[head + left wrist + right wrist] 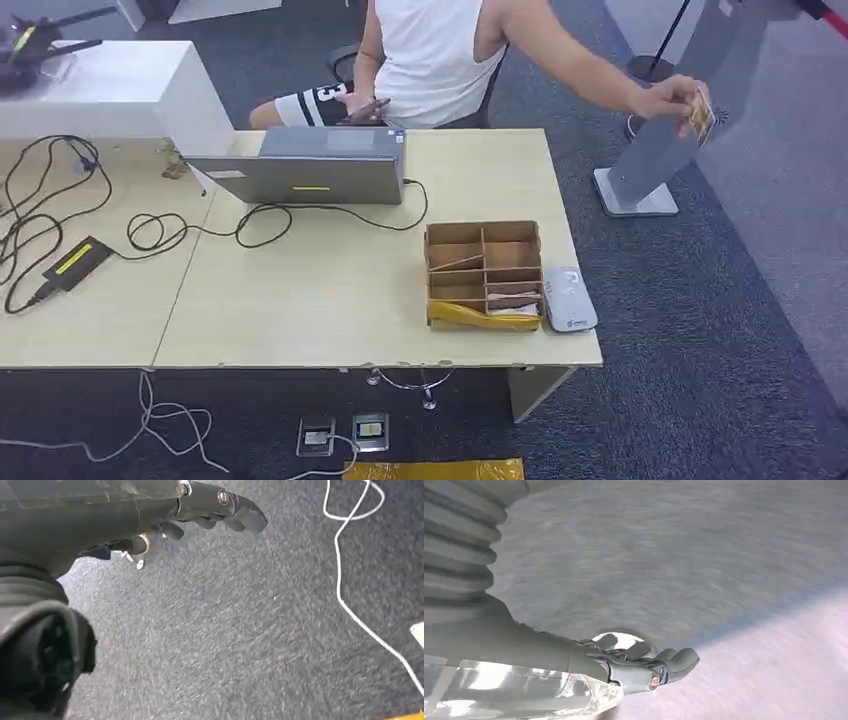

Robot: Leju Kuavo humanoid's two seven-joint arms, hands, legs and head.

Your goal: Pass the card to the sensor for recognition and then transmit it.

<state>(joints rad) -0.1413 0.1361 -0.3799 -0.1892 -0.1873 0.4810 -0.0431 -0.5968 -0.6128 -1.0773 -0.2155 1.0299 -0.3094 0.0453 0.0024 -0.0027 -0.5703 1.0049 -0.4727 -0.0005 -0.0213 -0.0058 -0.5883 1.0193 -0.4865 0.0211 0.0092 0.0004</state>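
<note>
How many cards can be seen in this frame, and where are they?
2, possibly more: one card in the person's hand by the grey stand; one lying in the cardboard organizer on the table. Its dividers may hide others.

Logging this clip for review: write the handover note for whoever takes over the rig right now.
Left hand: hangs over the carpet, holds nothing, fingers loosely extended.
Right hand: also hangs over the floor, holds nothing.
A person's hand holds a card beside the grey stand right of the table.
The divided cardboard box with cards in it sits near the table's right end, the white sensor beside it.
Done: nothing by the robot that the frames show.
Left: pick up a card, present it to the sensor, pass it on.
</note>
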